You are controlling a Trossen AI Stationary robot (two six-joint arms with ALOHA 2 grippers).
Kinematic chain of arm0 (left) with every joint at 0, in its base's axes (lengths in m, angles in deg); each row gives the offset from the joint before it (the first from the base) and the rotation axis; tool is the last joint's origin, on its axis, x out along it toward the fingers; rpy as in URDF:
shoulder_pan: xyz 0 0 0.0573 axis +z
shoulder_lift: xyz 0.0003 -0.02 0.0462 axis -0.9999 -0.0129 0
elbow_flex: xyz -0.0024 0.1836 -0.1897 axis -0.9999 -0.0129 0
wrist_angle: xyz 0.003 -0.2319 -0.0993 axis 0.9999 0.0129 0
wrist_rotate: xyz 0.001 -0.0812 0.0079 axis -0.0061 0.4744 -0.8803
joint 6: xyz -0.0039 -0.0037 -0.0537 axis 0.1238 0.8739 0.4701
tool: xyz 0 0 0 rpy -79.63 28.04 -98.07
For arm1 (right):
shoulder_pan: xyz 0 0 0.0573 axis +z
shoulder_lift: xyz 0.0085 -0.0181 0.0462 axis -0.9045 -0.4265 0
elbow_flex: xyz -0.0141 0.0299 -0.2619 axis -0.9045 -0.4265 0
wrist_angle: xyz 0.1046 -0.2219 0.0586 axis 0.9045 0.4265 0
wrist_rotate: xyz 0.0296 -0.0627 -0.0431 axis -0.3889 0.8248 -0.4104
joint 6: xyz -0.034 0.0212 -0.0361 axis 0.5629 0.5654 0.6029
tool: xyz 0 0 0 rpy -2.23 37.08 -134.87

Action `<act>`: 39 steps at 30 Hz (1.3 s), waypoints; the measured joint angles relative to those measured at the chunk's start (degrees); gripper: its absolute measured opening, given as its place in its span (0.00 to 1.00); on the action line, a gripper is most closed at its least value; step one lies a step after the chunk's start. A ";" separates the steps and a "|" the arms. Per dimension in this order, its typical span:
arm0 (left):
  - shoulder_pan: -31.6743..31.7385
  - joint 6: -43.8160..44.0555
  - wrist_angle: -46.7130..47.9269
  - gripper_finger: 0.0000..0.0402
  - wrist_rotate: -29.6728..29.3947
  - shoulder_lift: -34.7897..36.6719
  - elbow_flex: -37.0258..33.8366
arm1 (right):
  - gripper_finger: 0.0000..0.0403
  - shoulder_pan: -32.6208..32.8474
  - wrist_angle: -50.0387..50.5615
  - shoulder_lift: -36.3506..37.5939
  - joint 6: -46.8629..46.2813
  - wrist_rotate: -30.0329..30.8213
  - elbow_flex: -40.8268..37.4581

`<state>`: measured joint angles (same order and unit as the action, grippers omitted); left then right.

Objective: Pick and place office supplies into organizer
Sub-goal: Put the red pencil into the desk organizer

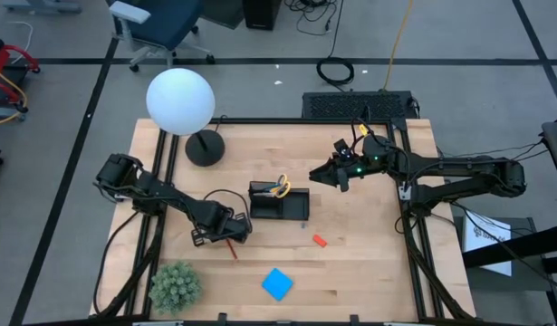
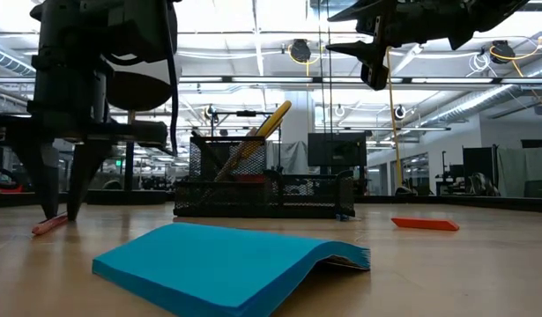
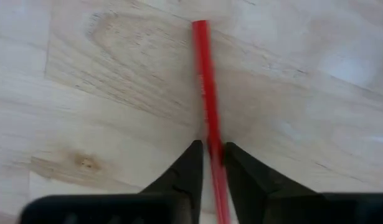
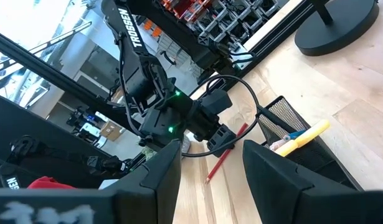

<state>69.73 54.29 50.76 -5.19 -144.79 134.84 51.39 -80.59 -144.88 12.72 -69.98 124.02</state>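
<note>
Left gripper [image 3: 211,163] at lower left of table, fingers nearly closed astride red pen [image 3: 205,93] lying flat. Risk: thin pen rolls or pivots free when lifted. Organizer [image 1: 292,207] mid-frame. Right gripper [image 1: 341,174] hovers half open, empty.

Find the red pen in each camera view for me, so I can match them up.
High view: red pen lies on the wood under the left gripper, left of the organizer.
Low view: pink-red tip at far left, by the left gripper's fingers.
Left wrist view: runs up the middle, between the fingers.
Right wrist view: slanted beside the organizer.
Shared landmark: the organizer holding the yellow-handled scissors.
</note>
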 joint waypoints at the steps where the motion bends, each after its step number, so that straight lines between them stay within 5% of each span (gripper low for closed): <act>1: -0.01 -0.06 0.13 0.13 0.05 0.00 0.00 | 0.40 0.00 0.00 0.00 0.00 0.00 0.00; 6: -0.11 -0.43 0.22 0.02 -0.20 0.07 0.02 | 0.40 0.00 0.00 0.00 -0.01 0.00 0.00; 39: -2.86 -3.35 5.45 0.00 -7.40 0.16 5.79 | 0.40 0.00 0.28 0.00 0.24 0.11 0.00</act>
<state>66.87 50.94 56.20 -12.59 -144.64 140.64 51.39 -80.31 -144.88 12.96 -69.87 124.02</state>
